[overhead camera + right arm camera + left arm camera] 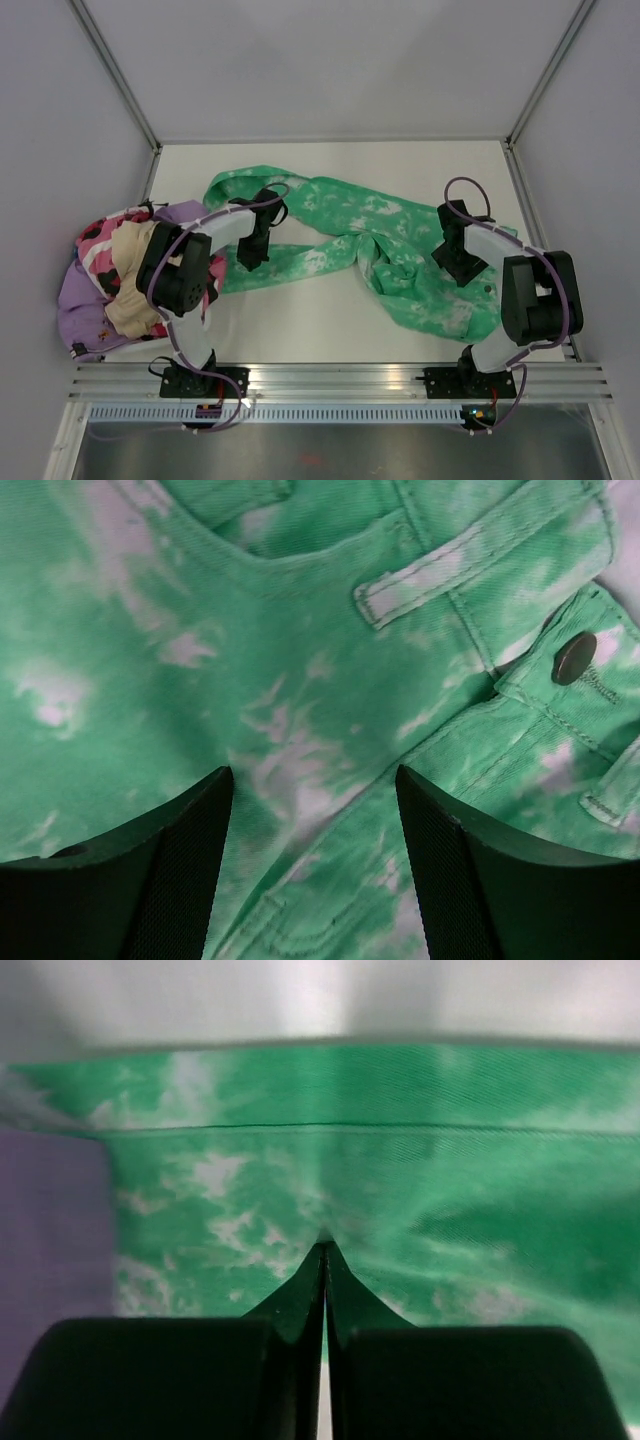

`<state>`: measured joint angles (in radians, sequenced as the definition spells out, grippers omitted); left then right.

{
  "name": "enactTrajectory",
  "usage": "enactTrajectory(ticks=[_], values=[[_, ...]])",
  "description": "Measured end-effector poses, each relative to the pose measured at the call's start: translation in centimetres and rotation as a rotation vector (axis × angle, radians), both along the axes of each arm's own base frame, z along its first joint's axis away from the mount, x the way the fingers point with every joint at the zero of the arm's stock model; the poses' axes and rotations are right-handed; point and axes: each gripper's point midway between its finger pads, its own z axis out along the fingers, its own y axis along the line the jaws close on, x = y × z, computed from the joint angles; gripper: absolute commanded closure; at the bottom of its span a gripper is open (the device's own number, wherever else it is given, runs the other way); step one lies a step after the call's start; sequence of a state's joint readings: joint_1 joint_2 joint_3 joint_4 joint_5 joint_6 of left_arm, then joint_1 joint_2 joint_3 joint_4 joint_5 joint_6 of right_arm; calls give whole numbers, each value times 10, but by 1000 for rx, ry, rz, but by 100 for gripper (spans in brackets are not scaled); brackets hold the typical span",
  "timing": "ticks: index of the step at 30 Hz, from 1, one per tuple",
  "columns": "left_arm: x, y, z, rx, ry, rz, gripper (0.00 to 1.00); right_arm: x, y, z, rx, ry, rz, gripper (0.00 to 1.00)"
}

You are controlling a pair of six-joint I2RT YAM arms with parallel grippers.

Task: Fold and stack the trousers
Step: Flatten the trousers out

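One pair of trousers [340,235] lay sprawled across the table [300,320], bright green with cloudy white mottling. Both legs ran leftward from a crumpled seat and waist that sat toward the right, near the table's front edge. The farther leg arched along the back and curled at its end, close to a pile [110,270] of pink, beige and purple clothes on the left. The nearer leg lay flatter and straighter, its end just beside the left arm.

The left gripper [250,258] was down on that nearer leg. In the wrist view its fingers [290,1310] were pressed together, their tip sunk in the cloth with soft creases drawn toward it, so it was pinching a little of the fabric. A straight seam crossed the cloth beyond the tip, and a strip of purple showed at the view's left edge.

The right gripper [455,268] hung over the waist with its fingers [190,870] spread wide apart and nothing between them but the fabric below. There the twill weave was plain to see, along with a belt loop [470,575], stitched seams, a pocket edge and a small dark round button [574,658] on the waistband at the right.
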<state>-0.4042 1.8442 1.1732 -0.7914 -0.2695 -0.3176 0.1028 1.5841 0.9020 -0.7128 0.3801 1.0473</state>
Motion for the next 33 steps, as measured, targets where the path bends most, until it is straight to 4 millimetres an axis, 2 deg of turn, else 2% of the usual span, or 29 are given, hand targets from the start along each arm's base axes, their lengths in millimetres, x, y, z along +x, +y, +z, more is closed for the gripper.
enactTrajectory(ticks=[5, 8, 12, 15, 18, 21, 23, 24, 26, 29, 32, 33], values=[[8, 45, 3, 121, 5, 92, 98, 1, -5, -6, -38, 12, -28, 28], [7, 63, 8, 175, 10, 122, 98, 13, -12, -5, -88, 20, -22, 27], [4, 66, 14, 193, -4, 119, 98, 30, -28, -6, -98, -1, -45, 28], [-2, 60, 22, 143, -27, 117, 98, 46, -56, -7, -72, -43, -93, 28], [1, 44, 39, 29, -80, 112, 98, 62, -78, -5, -115, -41, -72, 28], [12, 16, 67, -146, -186, 83, 93, 84, -92, -3, -178, -26, -31, 29], [21, -6, 89, -256, -268, 38, 84, 98, -98, 0, -199, -28, -17, 28], [24, -18, 98, -303, -303, 1, 74, 104, -100, 0, -199, -34, -12, 28], [27, -44, 112, -366, -353, -91, 70, 110, -98, 0, -185, -46, 11, 28], [23, -85, 111, -432, -353, -221, 62, 118, -90, 1, -152, -67, 75, 26], [20, -115, 92, -468, -306, -316, 36, 133, -67, 11, -116, -105, 189, 25], [20, -121, 84, -471, -289, -330, 23, 142, -56, 17, -105, -123, 237, 25]])
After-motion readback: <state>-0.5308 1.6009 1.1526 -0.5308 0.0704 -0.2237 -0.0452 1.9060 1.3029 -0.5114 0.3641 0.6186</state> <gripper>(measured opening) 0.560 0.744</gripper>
